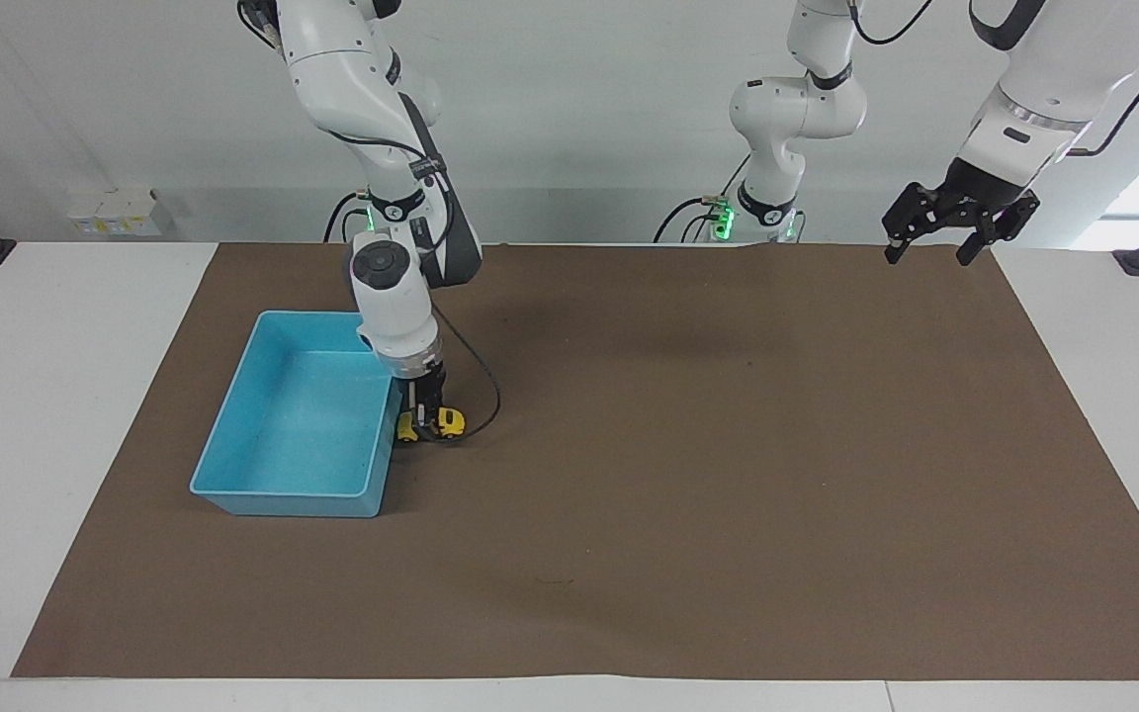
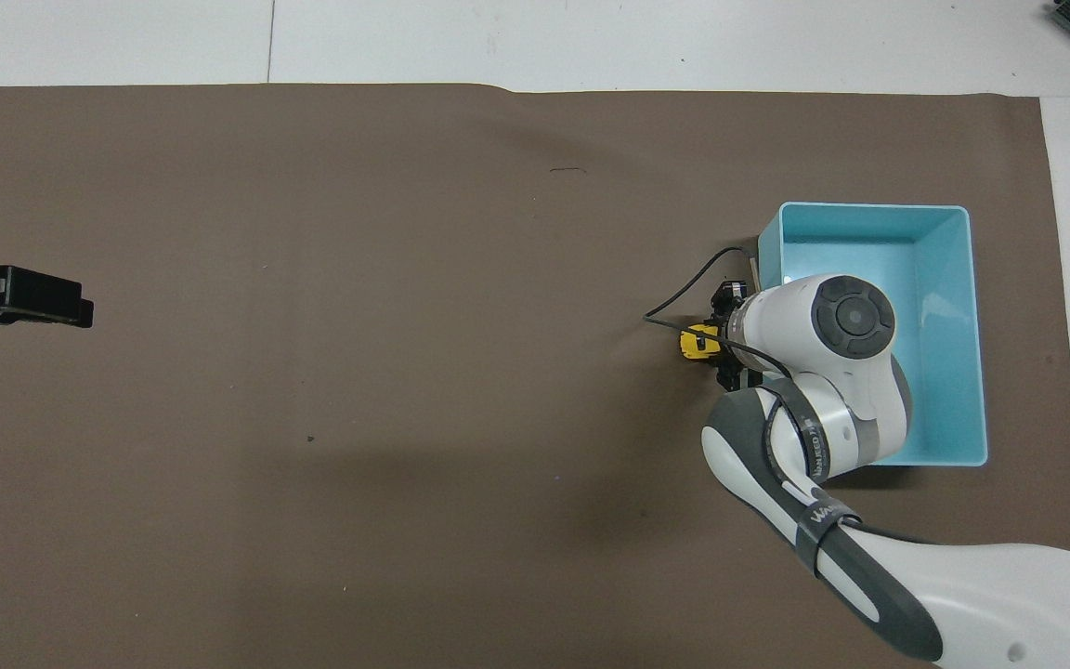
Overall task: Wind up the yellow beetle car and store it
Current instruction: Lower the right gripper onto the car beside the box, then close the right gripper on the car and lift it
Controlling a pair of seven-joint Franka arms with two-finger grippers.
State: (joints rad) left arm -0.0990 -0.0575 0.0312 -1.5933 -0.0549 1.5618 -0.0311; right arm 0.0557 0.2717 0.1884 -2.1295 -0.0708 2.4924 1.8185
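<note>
The desk (image 1: 55, 396) is a broad white surface under a plain pale wall, and most of it is covered by a brown mat (image 1: 728, 475) that gives the toy a dull, even floor to roll on. On the mat toward the right arm's end stands the blue bin (image 1: 278, 489), open-topped and empty, presumably the store the toy is meant to end up in. The right arm reaches steeply down beside the bin's wall, and the right gripper (image 1: 423, 423) sits low at mat level with its fingers closed in on the yellow beetle car (image 1: 446, 422), which stands on its wheels on the mat just beside the bin. The car's rounded yellow body shows on either side of the dark fingers, so the grip appears to fall across its middle; such a hold would suit dragging it backward over the mat to load its spring before lifting it into the bin, though which of those steps is in hand cannot be read from this moment alone. In the overhead view the arm's wrist covers most of the car (image 2: 695, 341), leaving only one yellow end peeking out past the fingers, away from the bin. A thin black cable loops from the wrist over the mat close by the toy. The left arm waits, its left gripper (image 1: 930, 252) held high over the mat's corner at its own end, fingers spread wide and holding nothing, well apart from the toy and bin.
</note>
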